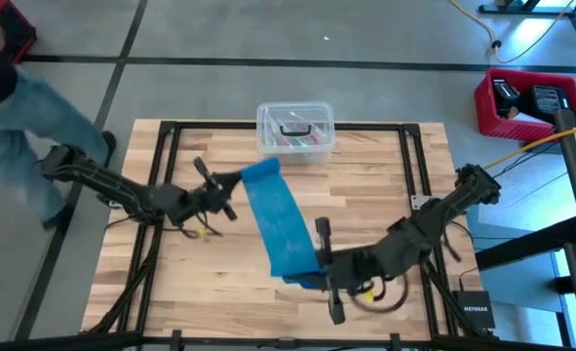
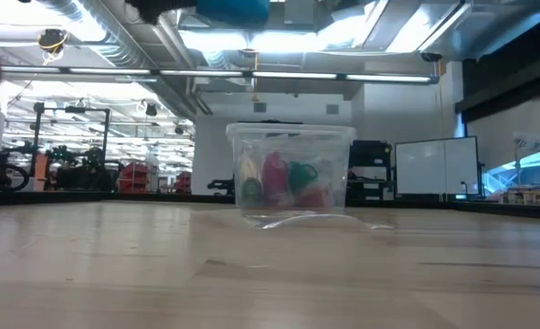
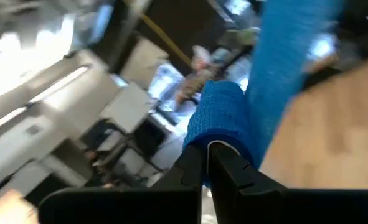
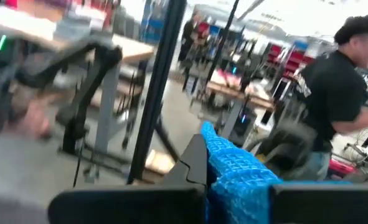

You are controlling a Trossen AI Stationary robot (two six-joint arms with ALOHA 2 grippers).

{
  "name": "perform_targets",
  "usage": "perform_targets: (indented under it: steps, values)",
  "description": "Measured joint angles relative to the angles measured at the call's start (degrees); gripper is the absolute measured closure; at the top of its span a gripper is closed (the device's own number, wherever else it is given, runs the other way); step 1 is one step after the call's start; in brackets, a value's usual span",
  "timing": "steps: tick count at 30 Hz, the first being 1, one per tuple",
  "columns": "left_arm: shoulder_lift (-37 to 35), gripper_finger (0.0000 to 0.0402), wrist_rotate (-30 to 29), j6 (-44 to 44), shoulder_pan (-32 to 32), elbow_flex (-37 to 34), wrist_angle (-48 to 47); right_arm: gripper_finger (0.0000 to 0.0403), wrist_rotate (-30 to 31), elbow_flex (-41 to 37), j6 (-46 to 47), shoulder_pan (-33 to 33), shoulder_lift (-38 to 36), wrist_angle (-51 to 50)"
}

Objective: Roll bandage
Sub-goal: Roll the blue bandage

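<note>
Low in the high view's middle, the right end effector (image 1: 321, 261) is clamped on one end of the bandage (image 1: 273, 219), which stretches up-left across the pale wood bench (image 1: 365, 185) to the left end effector (image 1: 231, 185), pinched on the other end. At the bench's top edge sits a clear box (image 1: 295, 128). Beyond lie grey floor, a red crate (image 1: 526, 102) upper right, and a person (image 1: 19, 107) upper left.
</note>
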Motion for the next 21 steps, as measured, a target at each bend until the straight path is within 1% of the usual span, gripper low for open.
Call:
perform_targets:
  steps: [2,4,6,10,15,18,21]
  values:
    - [2.03,0.0400,0.07,-2.73,-1.40,-0.02,-2.80,0.0402,-0.40,2.09,1.06,-1.23,-0.02,0.04]
    - [4.25,0.0400,0.00,-5.77,-3.43,-0.02,-3.68,0.0402,-0.75,3.84,2.46,-2.96,0.00,-0.51]
    - [6.84,0.0400,0.09,-7.38,-5.69,-0.02,-3.69,0.0402,-1.10,5.16,4.64,-5.61,0.00,-0.92]
    - [11.64,0.0400,0.26,-11.21,-11.02,-0.02,-4.91,0.0402,-1.59,7.59,10.70,-11.53,-0.02,-5.04]
    - [16.96,0.0400,1.40,-18.28,-16.78,-0.02,-4.64,0.0400,-6.33,8.37,16.77,-19.16,-0.04,-6.09]
    - [19.27,0.0400,1.40,-23.75,-20.75,0.34,-4.82,0.0399,-6.74,8.37,18.35,-23.97,0.00,-9.83]
    - [20.79,0.0400,2.12,-30.03,-26.13,2.00,-4.76,0.0401,-6.46,8.19,18.05,-28.38,0.00,-17.29]
